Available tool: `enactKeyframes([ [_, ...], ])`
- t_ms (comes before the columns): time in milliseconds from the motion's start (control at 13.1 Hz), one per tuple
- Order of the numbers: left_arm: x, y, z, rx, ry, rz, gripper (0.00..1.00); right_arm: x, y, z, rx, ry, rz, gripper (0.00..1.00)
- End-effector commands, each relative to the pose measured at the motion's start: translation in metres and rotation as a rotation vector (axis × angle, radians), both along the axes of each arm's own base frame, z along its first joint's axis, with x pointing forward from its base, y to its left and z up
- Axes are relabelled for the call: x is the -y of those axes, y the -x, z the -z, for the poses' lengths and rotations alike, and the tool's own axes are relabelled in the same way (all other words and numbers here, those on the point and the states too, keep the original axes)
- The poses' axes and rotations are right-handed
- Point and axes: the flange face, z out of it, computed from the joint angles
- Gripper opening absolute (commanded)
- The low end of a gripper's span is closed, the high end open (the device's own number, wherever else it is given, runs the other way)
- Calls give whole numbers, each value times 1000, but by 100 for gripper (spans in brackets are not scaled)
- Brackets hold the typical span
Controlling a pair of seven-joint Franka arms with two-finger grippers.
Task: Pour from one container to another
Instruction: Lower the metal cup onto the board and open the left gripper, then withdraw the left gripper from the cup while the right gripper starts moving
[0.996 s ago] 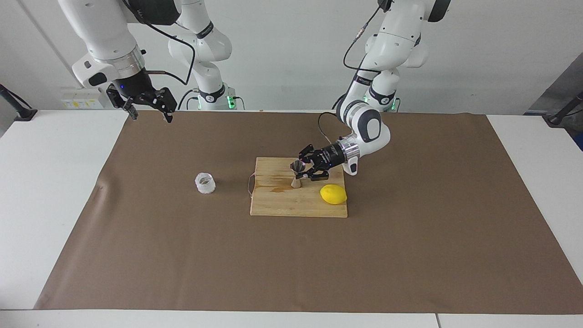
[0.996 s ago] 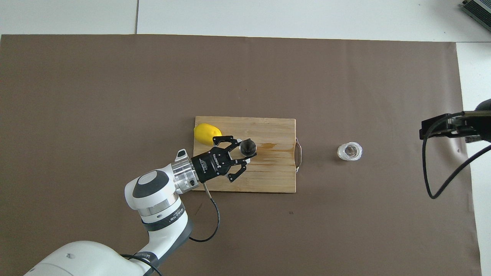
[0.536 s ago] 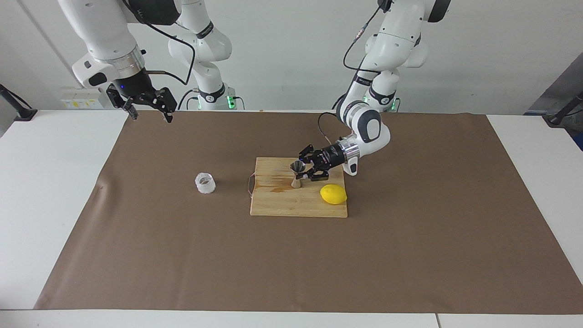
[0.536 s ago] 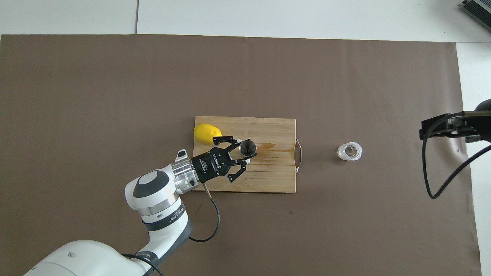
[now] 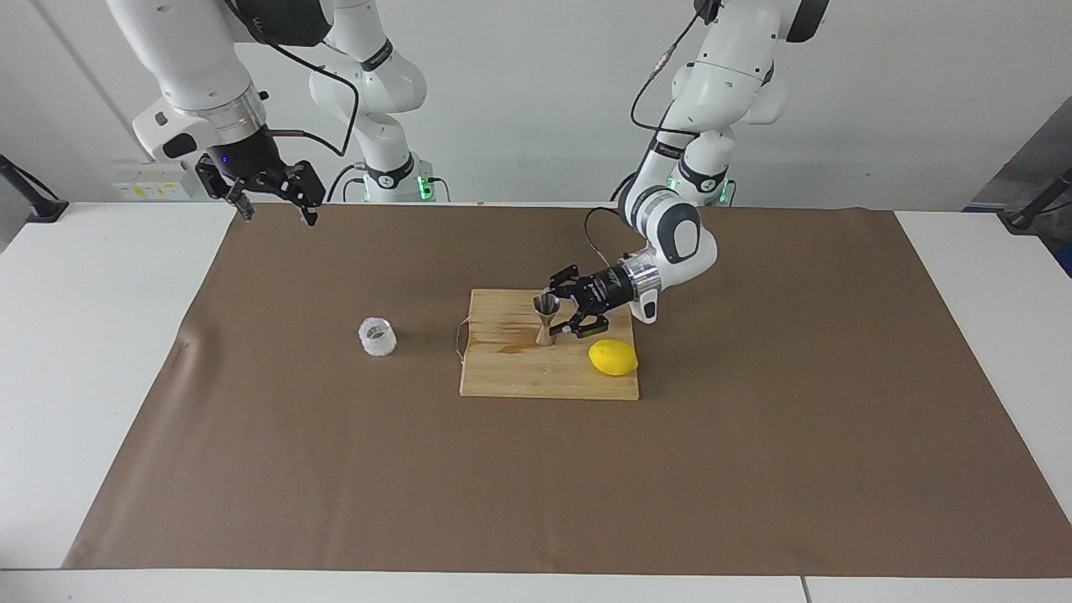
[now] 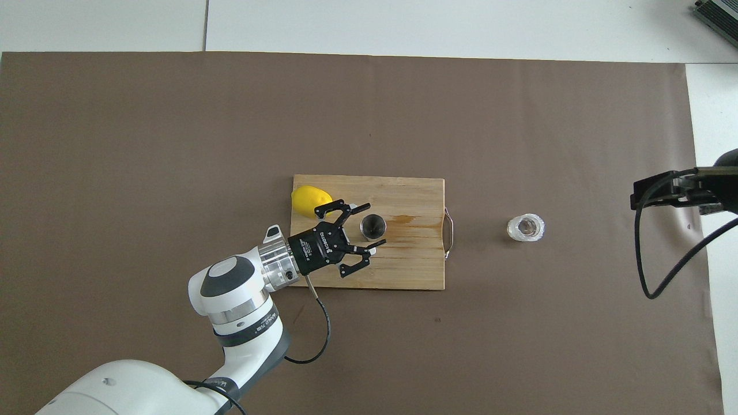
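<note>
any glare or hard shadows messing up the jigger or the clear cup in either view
Facing view: even light, soft shadows, jigger outlined cleanly. Overhead view: jigger's mouth dark, no glare; clear cup pale with a faint shadow, contents unreadable.

Steel jigger (image 5: 546,319) stands upright on wooden cutting board (image 5: 544,368), lemon (image 5: 613,357) beside it toward left arm's end. Left gripper (image 5: 566,311) flanks jigger, fingers spread clear of it. Clear textured cup (image 5: 377,336) on brown mat (image 5: 754,419). Right gripper (image 5: 274,206) waits raised, fingers apart.
</note>
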Motion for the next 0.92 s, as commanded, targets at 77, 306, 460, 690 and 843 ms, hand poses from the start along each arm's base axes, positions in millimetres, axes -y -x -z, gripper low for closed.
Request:
enactKeyframes([
  [77,0,0,0,6,-13,-21,100,2,4,1,-9,-8,10,100],
  [306,-5,-3,-7,23,-19,-23,100,2,4,0,-8,-8,10,100],
  [460,-10,-5,-12,32,-36,-25,100,2,4,0,-8,-8,10,100],
  [690,-27,-11,-21,77,-87,34,100,2,4,0,-8,-8,10,100],
  [843,-38,-14,-24,93,-114,64,100,2,4,1,-9,-8,10,100],
])
